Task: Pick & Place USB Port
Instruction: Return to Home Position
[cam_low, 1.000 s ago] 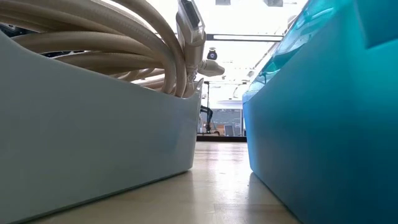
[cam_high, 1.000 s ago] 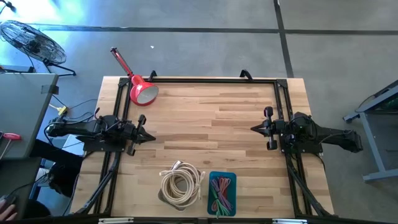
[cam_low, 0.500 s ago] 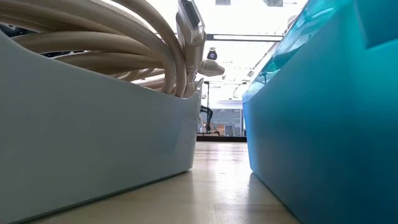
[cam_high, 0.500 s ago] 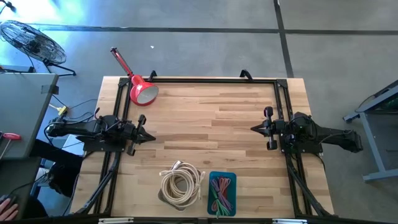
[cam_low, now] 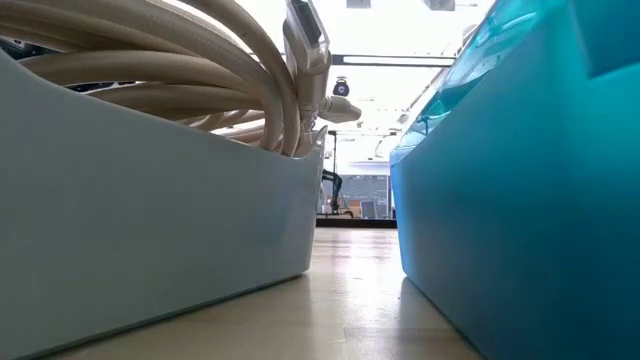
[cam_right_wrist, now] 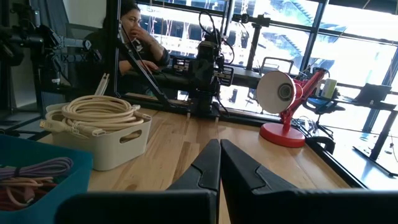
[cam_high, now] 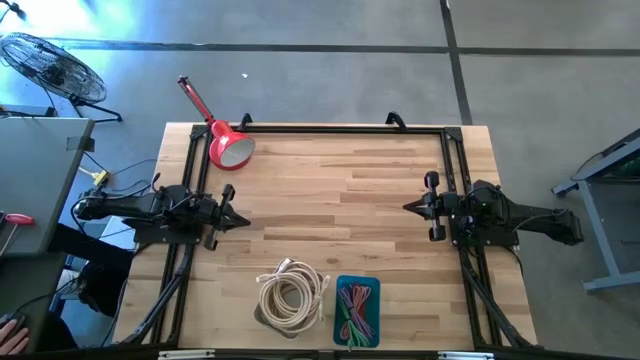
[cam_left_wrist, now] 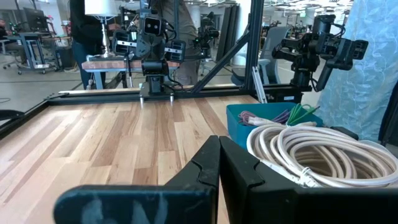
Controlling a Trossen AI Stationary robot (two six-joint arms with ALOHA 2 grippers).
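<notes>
USB cables (cam_high: 355,310) are lying bunched in the blue bin (cam_low: 520,180). The light brown HDMI cable (cam_high: 291,295) is sitting coiled in the white bin (cam_low: 150,200) just beside it. Both bins are standing at the near edge of the table (cam_high: 340,180).

No loose cable is showing on the bare wood, so I am judging the sorting done and the return to home to be the step in hand.

My left gripper (cam_high: 245,221) is hanging low at the table's left side, empty, its fingers (cam_left_wrist: 205,168) pressed together. My right gripper (cam_high: 407,207) is sitting opposite at the right side, also empty, its fingers (cam_right_wrist: 239,168) pressed together. Both are pointing inward across the table, well apart from the bins.

A red desk lamp (cam_high: 228,148) is standing at the far left corner, clear of both arms.

The next move is asking little of me: I am expecting only to settle both arms at rest, keeping the fingers off the bins.
</notes>
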